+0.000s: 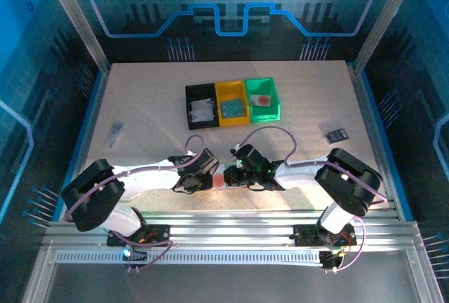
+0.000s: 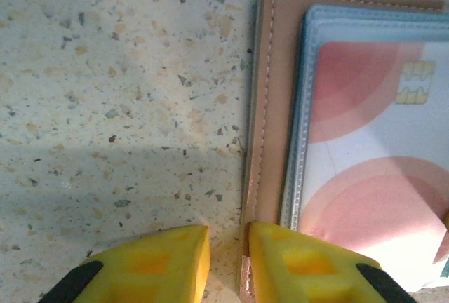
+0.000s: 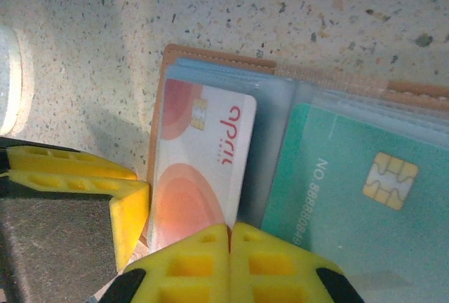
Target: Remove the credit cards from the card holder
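The yellow-fingered left gripper [image 2: 228,264] stands narrow at the edge of the pinkish-tan leather-like bifold card holder [image 2: 272,106]; whether it pinches that edge I cannot tell. The card holder lies open and flat between the two arms, its long axis running across the right wrist view. Its left clear pocket holds a pale card with pink circles [image 3: 203,170], lengthwise away from the camera, chip at the far end. Right of it lies a teal chip card [image 3: 337,198] (number printed lengthwise). The right gripper [image 3: 230,243] is closed, fingertips together at the pale card's near end. The speckled beige tabletop [image 1: 140,106] carries a black bin [image 1: 189,99], a yellow bin [image 1: 231,87] and a green bin [image 1: 262,83] at the back, with blue-lit panels around.
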Available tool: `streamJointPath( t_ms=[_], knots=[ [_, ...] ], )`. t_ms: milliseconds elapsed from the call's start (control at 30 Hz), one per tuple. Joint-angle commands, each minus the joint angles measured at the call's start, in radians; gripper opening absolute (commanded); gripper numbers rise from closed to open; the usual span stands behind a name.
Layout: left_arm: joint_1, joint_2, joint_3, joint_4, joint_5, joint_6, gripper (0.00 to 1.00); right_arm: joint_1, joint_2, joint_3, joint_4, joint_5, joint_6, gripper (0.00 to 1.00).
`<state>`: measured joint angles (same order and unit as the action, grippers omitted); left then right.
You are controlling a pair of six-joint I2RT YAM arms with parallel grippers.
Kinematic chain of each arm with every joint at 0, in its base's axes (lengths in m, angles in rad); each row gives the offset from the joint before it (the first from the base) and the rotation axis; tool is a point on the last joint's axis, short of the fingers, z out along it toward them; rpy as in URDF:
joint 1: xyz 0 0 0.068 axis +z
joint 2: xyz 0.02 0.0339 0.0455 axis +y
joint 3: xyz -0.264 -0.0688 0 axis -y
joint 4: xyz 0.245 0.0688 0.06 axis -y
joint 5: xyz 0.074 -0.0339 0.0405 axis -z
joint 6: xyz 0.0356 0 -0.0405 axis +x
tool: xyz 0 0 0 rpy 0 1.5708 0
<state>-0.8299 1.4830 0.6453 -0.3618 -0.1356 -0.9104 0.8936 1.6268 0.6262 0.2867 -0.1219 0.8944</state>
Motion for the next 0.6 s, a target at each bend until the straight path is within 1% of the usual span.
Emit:
streamJointPath(
  t_ms=[0, 233, 400, 567],
  knots=[
    [-0.032, 0.213, -0.104, 0.232, 0.133, -0.011, 0.23, 0.014, -0.022, -0.007, 0.095, -0.098, -0.002, 0.0],
    [-0.032, 0.209, -0.104, 0.223, 0.132, -0.009, 0.23, -0.014, -0.059, -0.027, 0.043, -0.078, -0.005, 0.0],
    [-0.032, 0.209, -0.104, 0.225, 0.131, -0.01, 0.23, -0.052, -0.089, -0.054, 0.027, -0.089, -0.007, 0.0],
    [-0.032, 0.208, -0.101, 0.222, 0.131, -0.009, 0.23, -0.069, -0.116, -0.069, 0.01, -0.093, -0.014, 0.0]
  ],
)
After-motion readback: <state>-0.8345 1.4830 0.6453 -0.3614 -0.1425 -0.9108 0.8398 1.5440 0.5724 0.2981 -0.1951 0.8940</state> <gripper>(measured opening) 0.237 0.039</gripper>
